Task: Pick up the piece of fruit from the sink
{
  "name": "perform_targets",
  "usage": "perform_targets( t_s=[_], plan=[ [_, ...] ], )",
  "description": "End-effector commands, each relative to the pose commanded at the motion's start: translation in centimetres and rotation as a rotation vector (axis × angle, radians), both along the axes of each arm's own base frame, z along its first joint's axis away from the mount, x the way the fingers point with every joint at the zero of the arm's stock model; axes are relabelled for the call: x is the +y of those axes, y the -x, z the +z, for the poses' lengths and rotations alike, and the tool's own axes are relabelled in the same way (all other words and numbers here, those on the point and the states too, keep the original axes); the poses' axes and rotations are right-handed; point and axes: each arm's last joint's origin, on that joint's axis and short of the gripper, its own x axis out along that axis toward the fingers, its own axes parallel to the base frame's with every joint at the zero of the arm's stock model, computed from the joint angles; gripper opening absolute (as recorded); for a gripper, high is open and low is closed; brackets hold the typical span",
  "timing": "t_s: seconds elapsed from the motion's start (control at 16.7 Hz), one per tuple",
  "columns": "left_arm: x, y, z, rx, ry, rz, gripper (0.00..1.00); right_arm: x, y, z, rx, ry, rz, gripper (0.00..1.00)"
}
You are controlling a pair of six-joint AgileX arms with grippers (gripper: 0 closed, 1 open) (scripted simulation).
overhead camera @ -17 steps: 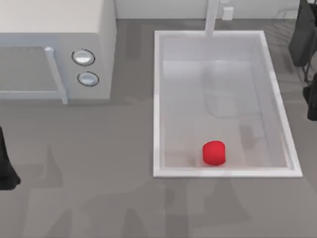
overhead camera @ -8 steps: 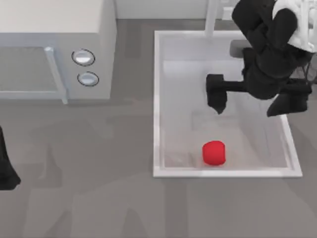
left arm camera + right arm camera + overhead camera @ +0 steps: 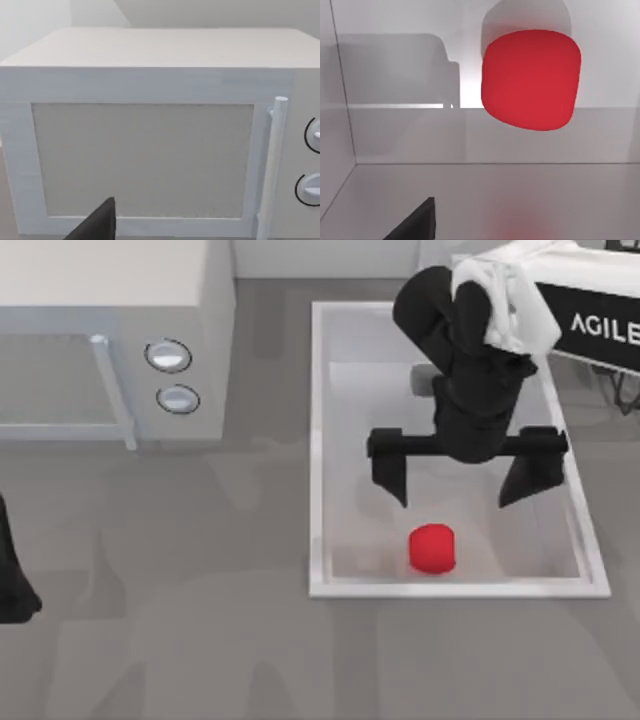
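The piece of fruit (image 3: pixel 432 548), a small bright-red rounded lump, lies on the pale bottom of the sink (image 3: pixel 318 440) near its front rim. My right gripper (image 3: pixel 455 498) hangs over the middle of the basin, just behind the fruit and apart from it. It is open wide, one finger on each side of the fruit's line. In the right wrist view the fruit (image 3: pixel 530 77) sits ahead by the sink wall (image 3: pixel 395 135), past one dark fingertip (image 3: pixel 417 225). My left arm (image 3: pixel 12 580) is parked at the table's left edge.
A white microwave (image 3: pixel 110 300) with two round knobs (image 3: pixel 168 355) stands at the back left; the left wrist view faces its door (image 3: pixel 145 160) past one dark finger (image 3: pixel 100 225). Grey tabletop (image 3: pixel 200 640) lies in front of the microwave and the sink.
My right arm has swung in from the back right over the sink, and its gripper now hangs wide open just behind the fruit. The fruit and left arm have not moved.
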Motion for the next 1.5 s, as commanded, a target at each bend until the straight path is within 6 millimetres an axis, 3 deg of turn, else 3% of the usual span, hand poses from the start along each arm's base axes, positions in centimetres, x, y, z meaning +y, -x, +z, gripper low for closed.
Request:
perform_targets(
  t_s=[0.3, 0.42, 0.9, 1.2, 1.5],
  plan=[
    [0.0, 0.0, 0.0, 0.000, 0.000, 0.000, 1.00, -0.2, -0.1, -0.6, 0.002, 0.001, -0.004, 1.00],
    [0.0, 0.0, 0.0, 0.000, 0.000, 0.000, 1.00, 0.0, -0.4, -2.7, 0.006, 0.003, -0.004, 1.00],
    [0.0, 0.0, 0.0, 0.000, 0.000, 0.000, 1.00, 0.1, -0.2, -14.4, -0.007, -0.004, 0.000, 1.00],
    [0.0, 0.0, 0.0, 0.000, 0.000, 0.000, 1.00, 0.0, 0.0, -15.3, 0.000, 0.000, 0.000, 1.00],
    [0.0, 0.0, 0.0, 0.000, 0.000, 0.000, 1.00, 0.0, 0.0, -15.3, 0.000, 0.000, 0.000, 0.62]
  ],
)
